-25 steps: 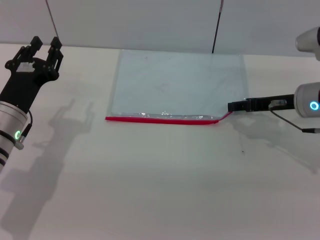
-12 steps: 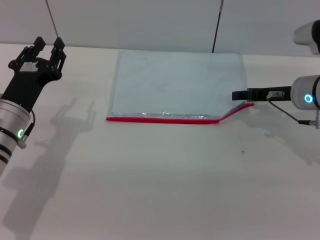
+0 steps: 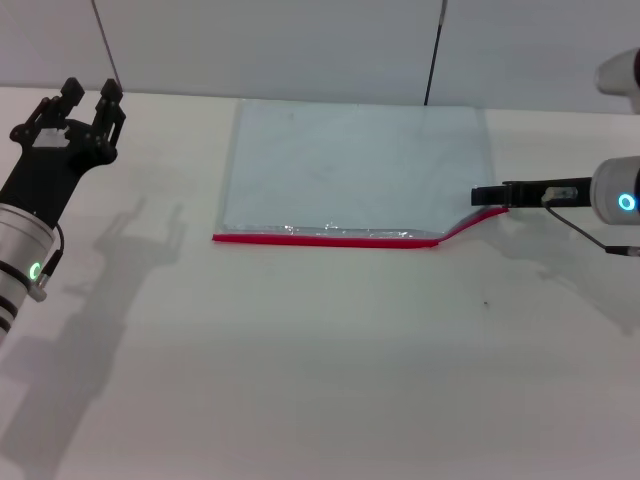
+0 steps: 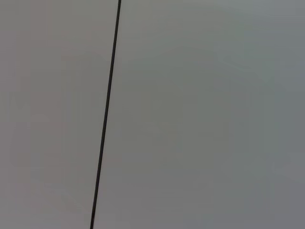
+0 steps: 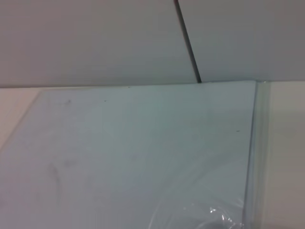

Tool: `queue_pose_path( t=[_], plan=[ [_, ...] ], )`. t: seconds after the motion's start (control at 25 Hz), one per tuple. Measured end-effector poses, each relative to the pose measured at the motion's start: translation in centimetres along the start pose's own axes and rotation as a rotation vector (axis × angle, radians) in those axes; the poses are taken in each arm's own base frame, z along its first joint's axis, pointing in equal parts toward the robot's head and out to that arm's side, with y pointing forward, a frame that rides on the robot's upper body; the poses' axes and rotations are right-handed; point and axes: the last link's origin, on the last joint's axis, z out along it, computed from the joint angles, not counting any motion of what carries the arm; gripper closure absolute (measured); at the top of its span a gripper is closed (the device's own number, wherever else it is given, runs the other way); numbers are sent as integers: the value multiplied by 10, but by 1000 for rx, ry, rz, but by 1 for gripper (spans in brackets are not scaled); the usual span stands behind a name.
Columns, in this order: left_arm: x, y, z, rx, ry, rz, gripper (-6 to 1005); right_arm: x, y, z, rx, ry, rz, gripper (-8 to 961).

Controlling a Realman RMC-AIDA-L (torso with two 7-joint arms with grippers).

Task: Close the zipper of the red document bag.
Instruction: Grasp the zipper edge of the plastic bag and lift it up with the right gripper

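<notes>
— Location of the translucent blue-grey plastic red document bag (image 3: 355, 170)?

— Flat toward the surface's far edge. Right claw (image 3: 480, 196) open at the thin red zipper (image 3: 330, 239) end, not gripping it.

— Left claw (image 3: 83, 105)?

— Released, idle, far-left corner.

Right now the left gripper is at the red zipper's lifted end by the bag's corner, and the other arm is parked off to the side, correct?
Wrong arm. The head view shows the right gripper at the lifted end of the zipper by the corner of the red document bag. The left gripper is the one parked off to the side, above the table.
</notes>
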Motion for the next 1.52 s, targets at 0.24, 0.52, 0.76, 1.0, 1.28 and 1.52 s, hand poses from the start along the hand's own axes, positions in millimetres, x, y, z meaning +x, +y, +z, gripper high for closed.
queue_pose_path(
  t=[0.24,0.52,0.76,1.0,1.28,1.52],
  plan=[
    [0,-1,-1,1,-1,0,564,2,-9,-12,-22,4,21,343],
    [0,-1,-1,1,-1,1,566,9,-14,-15,-28,29,29,339],
    [0,0,1,-1,1,1,567,13,-9,-13,-43,47,20,338],
    [1,1,2,-4,3,0,568,11,0,-11,-75,62,5,338],
    [1,3,4,-8,6,-2,570,7,13,-2,-85,68,-8,338],
    [1,3,4,-10,5,-2,571,4,17,5,-58,55,-13,337]
  ],
)
